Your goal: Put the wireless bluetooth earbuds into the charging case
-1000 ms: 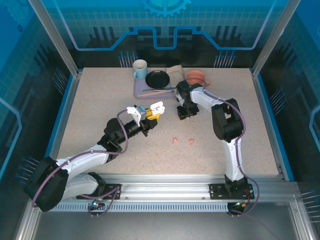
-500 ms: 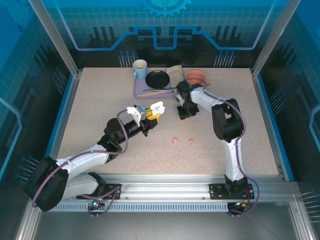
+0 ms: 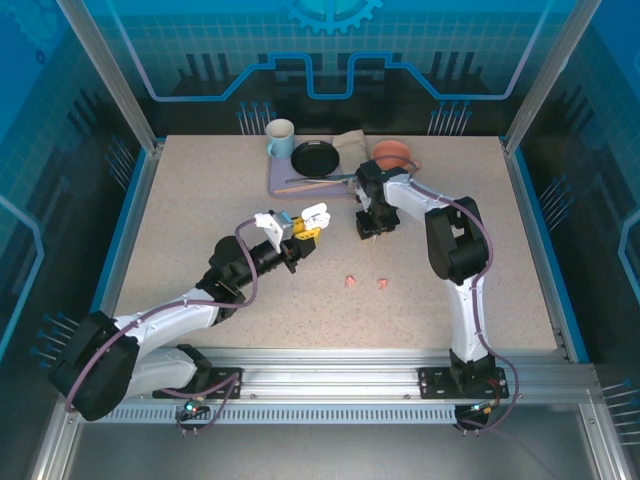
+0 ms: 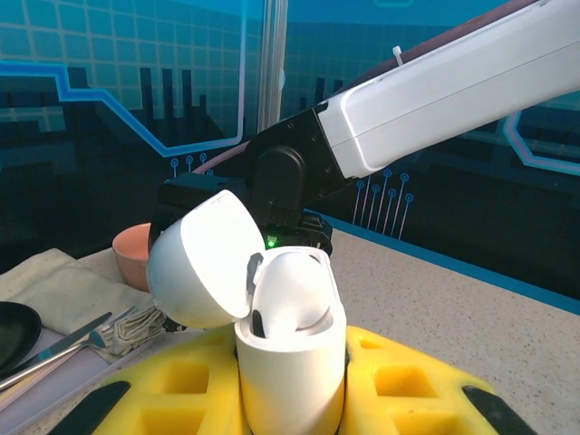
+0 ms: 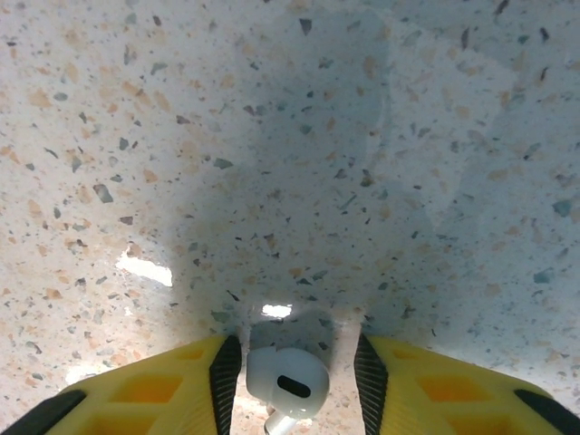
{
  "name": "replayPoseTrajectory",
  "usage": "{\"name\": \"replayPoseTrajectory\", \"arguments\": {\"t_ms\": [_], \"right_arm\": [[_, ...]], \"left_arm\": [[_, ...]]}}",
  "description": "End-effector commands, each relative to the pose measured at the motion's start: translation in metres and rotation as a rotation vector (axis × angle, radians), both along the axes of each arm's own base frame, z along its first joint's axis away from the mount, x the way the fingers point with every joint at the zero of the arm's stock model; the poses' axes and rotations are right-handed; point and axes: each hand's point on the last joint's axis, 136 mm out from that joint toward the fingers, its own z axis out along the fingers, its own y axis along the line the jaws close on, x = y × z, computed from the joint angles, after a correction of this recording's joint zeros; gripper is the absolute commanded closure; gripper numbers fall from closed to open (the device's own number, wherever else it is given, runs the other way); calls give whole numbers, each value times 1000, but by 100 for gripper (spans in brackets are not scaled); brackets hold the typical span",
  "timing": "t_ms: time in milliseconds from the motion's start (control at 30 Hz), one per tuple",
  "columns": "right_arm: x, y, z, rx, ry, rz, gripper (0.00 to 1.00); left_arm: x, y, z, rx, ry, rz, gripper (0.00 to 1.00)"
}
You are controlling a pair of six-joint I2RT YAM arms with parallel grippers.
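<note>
White earbud point(image 5: 288, 385) between tool point(image 5: 297, 362) fingers point(image 5: 136, 390) (gap either side); speckled tabletop point(image 5: 272, 136) beneath

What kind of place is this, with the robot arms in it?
Probably a robot lab test booth: left arm and right arm bolted to a metal rail, a speckled table, blue printed walls.

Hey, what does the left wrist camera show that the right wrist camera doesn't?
Left wrist: a white clamshell charging case, lid open, clamped in the left gripper, with the white right arm and a salmon bowl beyond. Right wrist: a small white earbud between the right gripper's open yellow fingers. Both: yellow fingers and speckled tabletop.
</note>
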Motion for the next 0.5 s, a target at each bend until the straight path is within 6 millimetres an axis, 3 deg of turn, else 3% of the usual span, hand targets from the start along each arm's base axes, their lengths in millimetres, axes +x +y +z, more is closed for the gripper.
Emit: {"name": "replayPoseTrajectory", "arguments": {"t_ms": [0,467], "right_arm": [[-3,-8,5,-4,14,-53,57],[-4,-1,3,30,33,-119,63]], "left_arm": [[-3,-4,13,-29,-40,-29,100],[-3,-4,13,-30,-44,-28,100]]}}
